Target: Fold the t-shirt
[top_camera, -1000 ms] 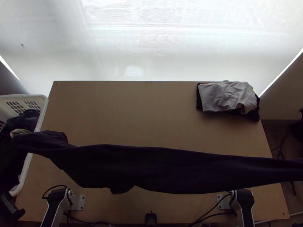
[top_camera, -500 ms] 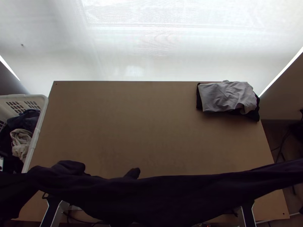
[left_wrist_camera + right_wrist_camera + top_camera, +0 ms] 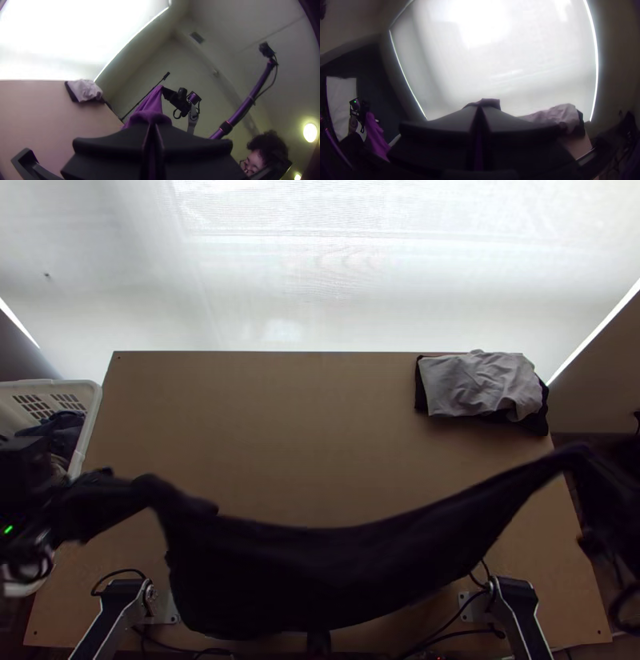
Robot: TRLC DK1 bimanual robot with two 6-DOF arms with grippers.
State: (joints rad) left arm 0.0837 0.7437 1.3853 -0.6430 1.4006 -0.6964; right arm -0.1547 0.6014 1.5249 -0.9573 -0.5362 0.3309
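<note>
shirt [image 3: 320,572]: in the air over the near side of the table [image 3: 320,420], slung between both grippers, middle sagging, no fold made. Reads dark from above, purple in the wrist views.
left gripper [image 3: 152,128]: fingers closed on one end of shirt, out by the basket [image 3: 94,398].
right gripper [image 3: 480,111]: fingers closed on the other end, out past the table's right side.
why two ends: spreads the cloth wide and lets the slack hang; probably to shake out creases and get a flat lay.
which part held: can't tell, sleeve or hem; cloth is roped toward both grips.
pile [image 3: 480,384]: grey cloth on dark cloth, far right corner. Probably finished work, parked out of the fold area.
basket: at the table's left side, clothes inside; likely the feed.
stage: early, pre-fold.
next: level both ends, lower the hanging edge first, then draw it out flat.
risk: bunched near left end may land doubled; hem could catch on the arm bases.
</note>
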